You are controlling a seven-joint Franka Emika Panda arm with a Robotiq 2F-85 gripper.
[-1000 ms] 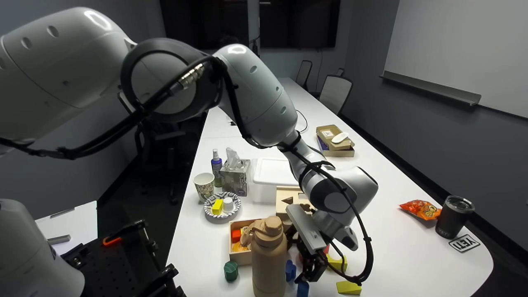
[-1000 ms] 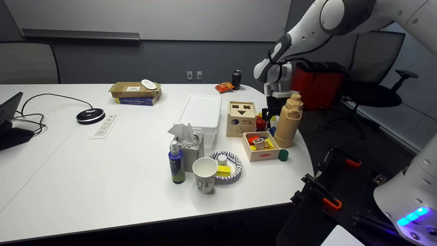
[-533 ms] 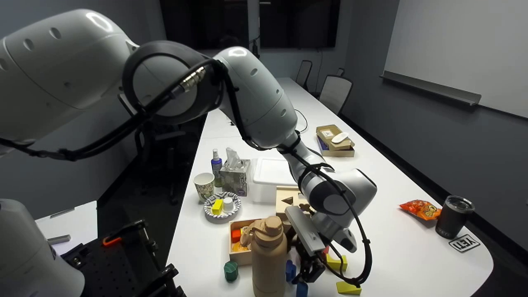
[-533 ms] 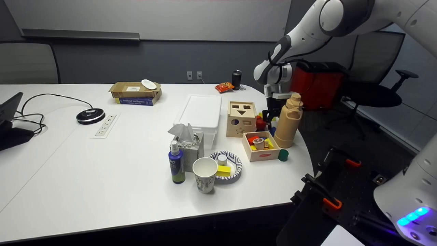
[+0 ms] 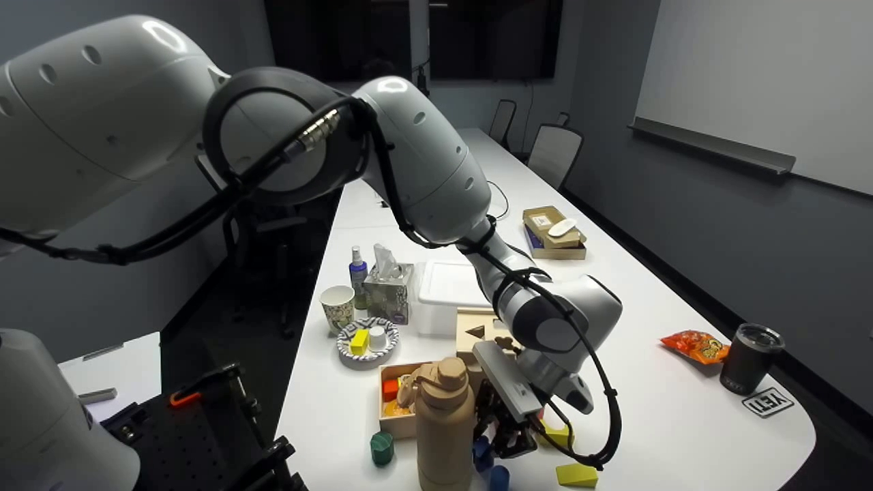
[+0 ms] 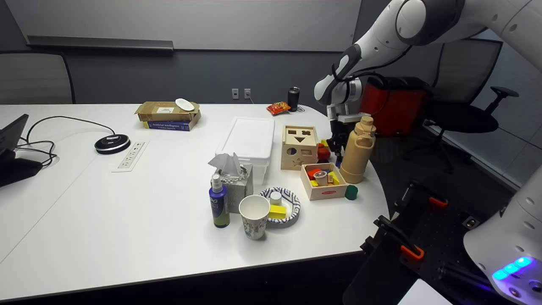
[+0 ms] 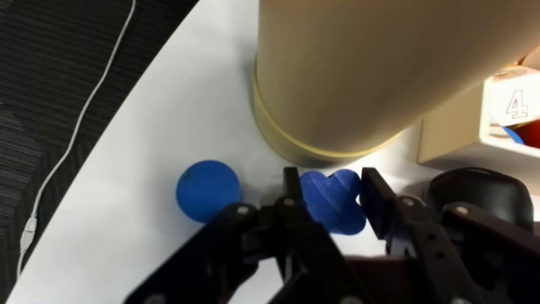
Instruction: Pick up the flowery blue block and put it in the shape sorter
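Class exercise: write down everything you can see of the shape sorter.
The sorter is a cube-like box of pale, apparently wooden material, standing upright on the table. In an exterior view, its top has triangular, squarish and flower-like holes; the facing side has round, rectangular and star-shaped ones. A red piece is close beside it; contact cannot be told.

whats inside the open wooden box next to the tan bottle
In an exterior view, the open wooden box shows a red block, yellow pieces and a small tub. They cover most of its floor, so anything beneath is hidden.
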